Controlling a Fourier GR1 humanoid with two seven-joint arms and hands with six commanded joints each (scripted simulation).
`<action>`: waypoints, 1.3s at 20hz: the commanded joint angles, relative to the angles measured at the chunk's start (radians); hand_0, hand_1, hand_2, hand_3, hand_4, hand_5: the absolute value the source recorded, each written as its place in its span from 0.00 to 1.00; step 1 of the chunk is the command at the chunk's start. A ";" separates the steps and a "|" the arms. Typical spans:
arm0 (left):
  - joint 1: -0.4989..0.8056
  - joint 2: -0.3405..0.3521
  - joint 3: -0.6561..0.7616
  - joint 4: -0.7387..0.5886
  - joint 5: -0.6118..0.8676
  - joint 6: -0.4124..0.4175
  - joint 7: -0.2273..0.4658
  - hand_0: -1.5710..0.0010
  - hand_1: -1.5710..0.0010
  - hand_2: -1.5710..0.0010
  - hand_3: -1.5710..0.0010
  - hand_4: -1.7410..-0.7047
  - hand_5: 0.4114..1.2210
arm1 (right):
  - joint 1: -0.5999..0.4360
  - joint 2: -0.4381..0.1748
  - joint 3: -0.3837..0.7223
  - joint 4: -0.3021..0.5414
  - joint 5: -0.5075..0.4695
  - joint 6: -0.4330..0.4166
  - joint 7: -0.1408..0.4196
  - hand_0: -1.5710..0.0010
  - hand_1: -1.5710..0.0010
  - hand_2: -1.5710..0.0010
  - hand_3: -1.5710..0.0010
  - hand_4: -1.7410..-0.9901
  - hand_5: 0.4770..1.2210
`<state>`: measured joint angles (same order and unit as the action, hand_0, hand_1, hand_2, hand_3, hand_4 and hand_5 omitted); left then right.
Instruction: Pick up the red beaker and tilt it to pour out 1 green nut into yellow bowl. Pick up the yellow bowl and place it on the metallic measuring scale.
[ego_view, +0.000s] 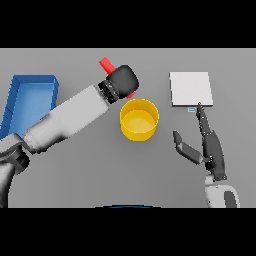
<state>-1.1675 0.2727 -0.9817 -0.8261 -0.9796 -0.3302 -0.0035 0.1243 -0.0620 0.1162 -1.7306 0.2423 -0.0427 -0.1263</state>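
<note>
Right robot hand (212, 150) idle; red beaker (106, 64) tilted down-right.

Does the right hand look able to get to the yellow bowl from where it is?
Probably yes. The right hand is held open above the grey table beside the round yellow bowl, with only bare table between them; the left hand is behind the bowl.
</note>
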 joint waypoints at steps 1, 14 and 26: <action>-0.017 -0.007 -0.026 0.009 -0.019 0.005 -0.005 0.00 0.00 0.00 0.00 0.01 1.00 | -0.011 -0.006 0.000 0.001 0.012 -0.005 0.023 1.00 1.00 1.00 1.00 0.74 0.23; -0.174 -0.080 -0.321 0.134 -0.174 0.062 -0.077 0.00 0.00 0.00 0.00 0.01 1.00 | -0.011 -0.002 0.000 0.016 0.023 -0.016 0.020 1.00 1.00 1.00 1.00 0.77 0.21; -0.428 -0.015 -0.350 0.224 -0.134 0.109 -0.136 0.00 0.00 0.00 0.13 0.01 1.00 | -0.018 0.011 0.005 0.025 0.022 -0.020 -0.009 1.00 1.00 1.00 1.00 0.78 0.24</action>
<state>-1.5975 0.2584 -1.3313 -0.6020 -1.1121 -0.2222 -0.1365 0.1061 -0.0506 0.1211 -1.7059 0.2643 -0.0628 -0.1343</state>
